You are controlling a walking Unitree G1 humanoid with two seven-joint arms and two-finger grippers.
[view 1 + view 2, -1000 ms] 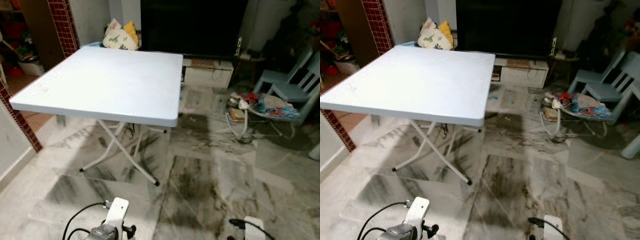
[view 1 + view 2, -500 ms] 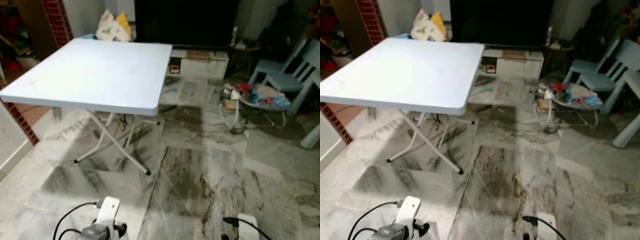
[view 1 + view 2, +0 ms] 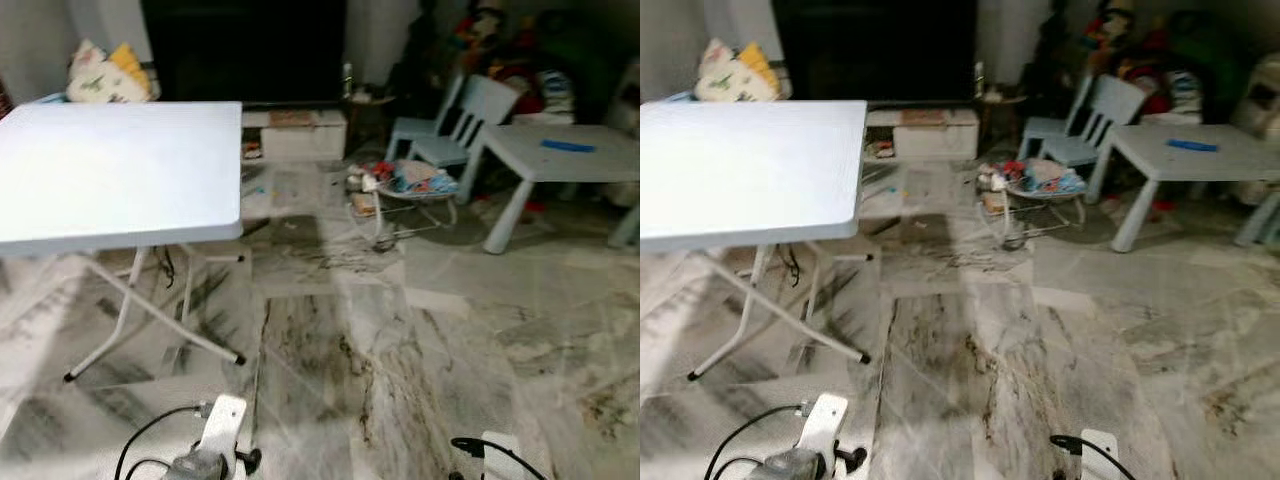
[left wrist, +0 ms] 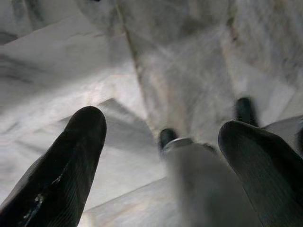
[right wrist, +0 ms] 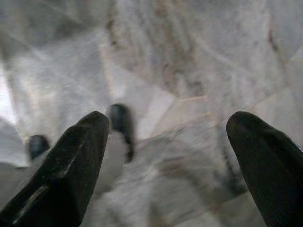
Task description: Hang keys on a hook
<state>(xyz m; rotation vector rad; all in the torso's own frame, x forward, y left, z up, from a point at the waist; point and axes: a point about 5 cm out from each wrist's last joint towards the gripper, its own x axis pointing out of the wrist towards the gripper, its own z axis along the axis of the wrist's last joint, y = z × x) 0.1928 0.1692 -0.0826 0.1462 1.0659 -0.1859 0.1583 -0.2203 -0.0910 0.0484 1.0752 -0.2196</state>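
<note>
Floor (image 3: 400, 330): grey marble — white table (image 3: 120, 170) on left
Left end effector (image 4: 161, 142): wide, empty
Right end effector (image 5: 165, 142): wide — empty

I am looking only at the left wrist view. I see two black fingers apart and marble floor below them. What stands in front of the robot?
Observer: A white folding table stands ahead, on the robot's left.
Operator: And on the right side?
Observer: A low white table with a flat blue thing on it, and a pale blue chair beside it.
Operator: What about the other arm?
Observer: The right tool is open over the marble floor, with nothing between its fingers.
</note>
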